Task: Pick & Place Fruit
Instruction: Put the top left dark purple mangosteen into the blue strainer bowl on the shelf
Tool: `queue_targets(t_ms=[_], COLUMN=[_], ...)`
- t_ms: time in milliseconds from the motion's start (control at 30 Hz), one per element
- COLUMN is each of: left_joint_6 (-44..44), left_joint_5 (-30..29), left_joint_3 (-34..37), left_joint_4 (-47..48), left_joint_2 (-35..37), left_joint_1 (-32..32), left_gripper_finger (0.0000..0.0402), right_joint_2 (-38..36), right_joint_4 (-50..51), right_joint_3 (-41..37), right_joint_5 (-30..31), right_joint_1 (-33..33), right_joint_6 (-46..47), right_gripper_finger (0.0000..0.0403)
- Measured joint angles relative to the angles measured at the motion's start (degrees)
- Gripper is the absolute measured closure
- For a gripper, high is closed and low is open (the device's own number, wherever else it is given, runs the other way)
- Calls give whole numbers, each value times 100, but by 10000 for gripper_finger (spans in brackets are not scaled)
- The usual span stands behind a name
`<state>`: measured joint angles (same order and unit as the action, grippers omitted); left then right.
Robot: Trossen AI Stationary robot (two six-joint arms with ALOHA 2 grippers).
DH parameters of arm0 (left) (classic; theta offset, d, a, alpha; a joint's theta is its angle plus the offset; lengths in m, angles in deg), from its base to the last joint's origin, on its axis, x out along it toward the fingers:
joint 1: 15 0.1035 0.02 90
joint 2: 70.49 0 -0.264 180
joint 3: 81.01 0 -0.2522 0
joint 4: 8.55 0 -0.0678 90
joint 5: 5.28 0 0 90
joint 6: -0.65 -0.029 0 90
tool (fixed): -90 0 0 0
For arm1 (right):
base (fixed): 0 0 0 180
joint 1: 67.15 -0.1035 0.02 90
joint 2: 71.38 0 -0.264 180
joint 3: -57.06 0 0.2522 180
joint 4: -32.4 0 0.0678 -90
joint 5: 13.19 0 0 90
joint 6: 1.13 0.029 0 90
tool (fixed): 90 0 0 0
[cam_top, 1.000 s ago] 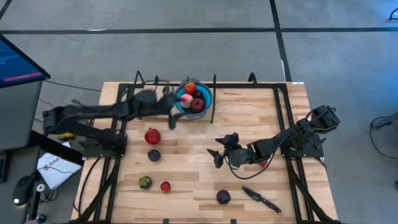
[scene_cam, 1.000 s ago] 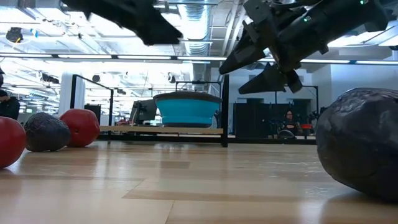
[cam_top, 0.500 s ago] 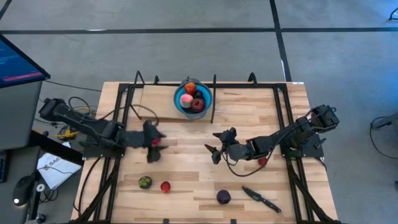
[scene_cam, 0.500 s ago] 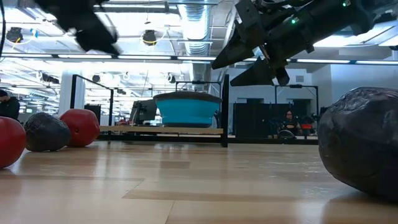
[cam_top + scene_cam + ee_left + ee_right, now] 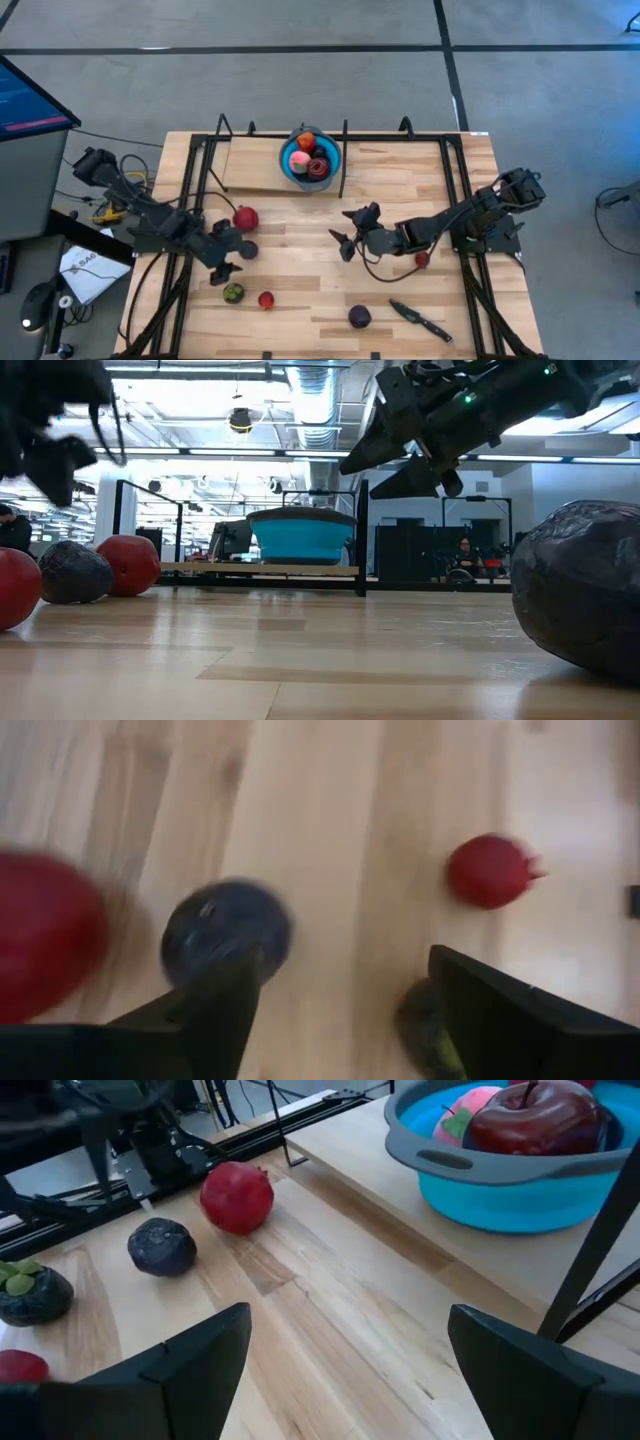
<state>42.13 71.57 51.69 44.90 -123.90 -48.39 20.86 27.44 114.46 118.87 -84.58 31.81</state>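
Note:
My left gripper (image 5: 226, 262) (image 5: 340, 1005) is open and hovers over the table's left part. Below its fingers lies a dark purple fruit (image 5: 248, 250) (image 5: 228, 930), with a red fruit (image 5: 245, 218) (image 5: 40, 935) farther off. A dark greenish fruit (image 5: 233, 293) and a small red one (image 5: 266, 299) (image 5: 490, 870) rest nearer the near edge. My right gripper (image 5: 345, 238) (image 5: 345, 1370) (image 5: 400, 455) is open above mid-table. The blue bowl (image 5: 311, 158) (image 5: 500, 1175) holds several fruits.
A black-handled knife (image 5: 420, 320) and a dark purple fruit (image 5: 359, 316) (image 5: 580, 590) lie near the near edge. A small red fruit (image 5: 422, 260) sits by my right arm. The bowl stands on a raised board (image 5: 255, 165) between black frame posts (image 5: 345, 160).
My left gripper has swung away from the bowl toward the table's near-left and come down over the dark purple fruit. The fruits on the table have stayed in place. My right gripper has stayed nearly in place.

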Motion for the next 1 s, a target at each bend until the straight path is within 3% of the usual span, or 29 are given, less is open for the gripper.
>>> queue_targets(t_ms=[200, 400, 700, 1000], left_joint_6=[856, 1271, 809, -842], left_joint_5=[-141, -364, -660, -654], left_joint_3=[603, 1023, 1781, 1944], left_joint_4=[-37, -793, -2590, -3909], left_joint_2=[0, 0, -15, -874], left_joint_1=[240, 348, 348, 335], left_gripper_finger=[63, 48, 52, 57], right_joint_2=[0, 0, 0, 0], right_joint_4=[9, 9, 2, -17], right_joint_3=[0, 0, 0, 0], right_joint_5=[0, -2, -2, -4], right_joint_1=[51, 52, 50, 50], right_joint_6=[0, 0, 7, 48], right_gripper_finger=[70, 70, 70, 70])
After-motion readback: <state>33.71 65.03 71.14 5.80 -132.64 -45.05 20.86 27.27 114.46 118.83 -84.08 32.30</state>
